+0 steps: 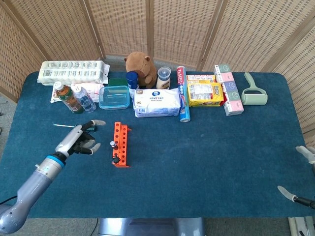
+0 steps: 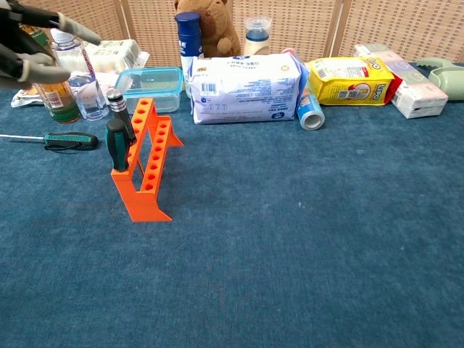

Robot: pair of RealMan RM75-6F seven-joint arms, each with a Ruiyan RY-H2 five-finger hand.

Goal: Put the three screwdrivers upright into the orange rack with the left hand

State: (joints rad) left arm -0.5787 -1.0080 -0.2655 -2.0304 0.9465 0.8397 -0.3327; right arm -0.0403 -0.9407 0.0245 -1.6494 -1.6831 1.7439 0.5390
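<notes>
Screwdrivers: two stand upright in the orange rack (image 2: 145, 156), a green-handled one (image 2: 116, 143) and a dark one (image 2: 119, 109) behind it; a third screwdriver (image 2: 61, 139) lies flat on the tabletop (image 2: 304, 239) to the rack's left. Left hand (image 1: 78, 140) hovers beside the rack, fingers (image 2: 76, 30) spread wide, holding nothing. Right hand (image 1: 305, 153) shows only at the frame edge, state unclear.

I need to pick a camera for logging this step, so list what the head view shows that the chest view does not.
Only the head view shows the left arm, the right hand at the table's edge, and the far-left white carton whole. Both views show the two racked screwdrivers standing upright. Both show the orange rack, the third screwdriver on the table and the left hand holding nothing.
</notes>
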